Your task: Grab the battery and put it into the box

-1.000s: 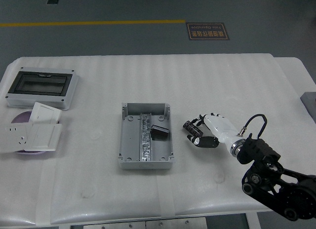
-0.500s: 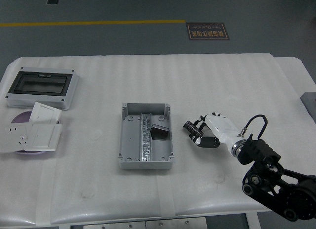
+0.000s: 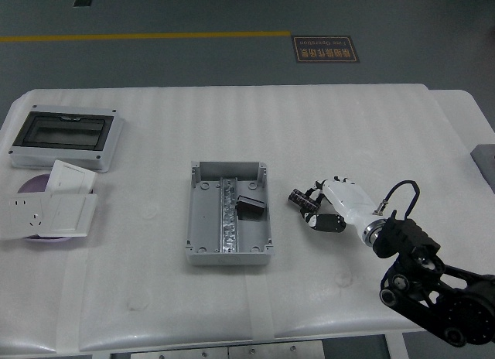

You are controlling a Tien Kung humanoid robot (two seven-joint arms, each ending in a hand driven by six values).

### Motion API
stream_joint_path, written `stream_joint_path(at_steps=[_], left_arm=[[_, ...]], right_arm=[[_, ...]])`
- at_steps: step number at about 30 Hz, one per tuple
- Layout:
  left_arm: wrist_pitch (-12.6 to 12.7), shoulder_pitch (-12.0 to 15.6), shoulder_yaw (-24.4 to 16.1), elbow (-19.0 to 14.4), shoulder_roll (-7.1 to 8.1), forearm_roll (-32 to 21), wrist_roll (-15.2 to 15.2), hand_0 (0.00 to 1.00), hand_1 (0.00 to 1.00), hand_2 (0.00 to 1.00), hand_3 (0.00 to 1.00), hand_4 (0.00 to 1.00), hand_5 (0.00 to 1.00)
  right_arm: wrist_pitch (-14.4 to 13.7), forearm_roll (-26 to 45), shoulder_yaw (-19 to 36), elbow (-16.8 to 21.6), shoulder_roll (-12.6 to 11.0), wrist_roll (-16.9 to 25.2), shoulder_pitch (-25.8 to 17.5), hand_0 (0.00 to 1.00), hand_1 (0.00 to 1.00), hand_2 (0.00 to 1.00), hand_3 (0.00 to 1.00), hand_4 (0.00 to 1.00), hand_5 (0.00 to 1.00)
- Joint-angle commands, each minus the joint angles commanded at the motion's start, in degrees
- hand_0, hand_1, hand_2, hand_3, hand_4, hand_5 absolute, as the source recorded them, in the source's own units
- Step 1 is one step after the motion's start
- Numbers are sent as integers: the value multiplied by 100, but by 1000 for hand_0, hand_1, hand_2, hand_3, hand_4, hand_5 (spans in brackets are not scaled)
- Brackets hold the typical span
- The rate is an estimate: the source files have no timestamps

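Head view: the grey box (image 3: 229, 222) lies open near the middle of the white surface (image 3: 371, 127), and a small dark block, not the battery, already lies inside it, in the right half beside the central metal rail. On that reading the placing is still to come, and the step in hand is most likely taking the battery to the box. To do that well, the robot should close firmly on the battery, lift it and carry it left to the box, keeping the fingers above the box wall so nothing catches the rim or jolts the battery.

The right hand (image 3: 315, 210) hovers low over the surface just right of the box, apart from its wall. Its dark fingers (image 3: 303, 203) are loosely curled, not spread wide, and they appear to hold the battery. The left hand does not show in this view.
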Motion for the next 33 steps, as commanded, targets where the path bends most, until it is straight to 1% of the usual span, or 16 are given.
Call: stream_joint_path(at_steps=[4, 5, 8, 12, 16, 21, 26, 30, 33], left_arm=[[19, -4, 4, 1, -3, -7, -38, 642, 548, 550, 594, 480, 2], [24, -3, 0, 1, -4, -4, -48, 640, 548, 550, 595, 478, 2], [33, -2, -9, 2, -6, 3, -69, 640, 548, 550, 595, 478, 2], [38, 1, -26, 4, -7, 14, -85, 640, 547, 549, 594, 476, 2], [30, 11, -53, 2, -9, 47, -84, 640, 547, 549, 594, 476, 2], [25, 26, -80, 1, -16, 80, -84, 640, 546, 549, 596, 474, 2], [18, 36, -107, 0, -21, 102, -75, 639, 546, 549, 596, 472, 2], [12, 42, -136, 0, -18, 130, -65, 639, 545, 549, 599, 468, 2], [23, 45, -164, -1, -17, 136, -52, 639, 545, 549, 599, 468, 2]], right_arm=[[-38, -23, 58, 17, -6, 25, -7, 948, 649, 418, 660, 497, 245], [-51, -25, 79, 20, -7, 35, -8, 945, 639, 390, 659, 496, 262], [-97, 13, 169, 33, -10, 77, -17, 945, 639, 390, 659, 496, 262], [-169, 120, 363, 89, -4, 156, -24, 936, 633, 379, 658, 483, 257], [-289, 275, 608, 237, 41, 273, 3, 936, 633, 379, 658, 483, 257], [-417, 297, 780, 462, 166, 361, 71, 929, 628, 378, 656, 476, 247], [-488, 432, 642, 815, 228, 421, 181, 926, 627, 376, 652, 478, 252], [-536, 890, 385, 1157, 294, 604, 327, 921, 621, 375, 651, 479, 254], [-514, 1214, 232, 1202, 373, 778, 415, 921, 621, 375, 651, 479, 254]])
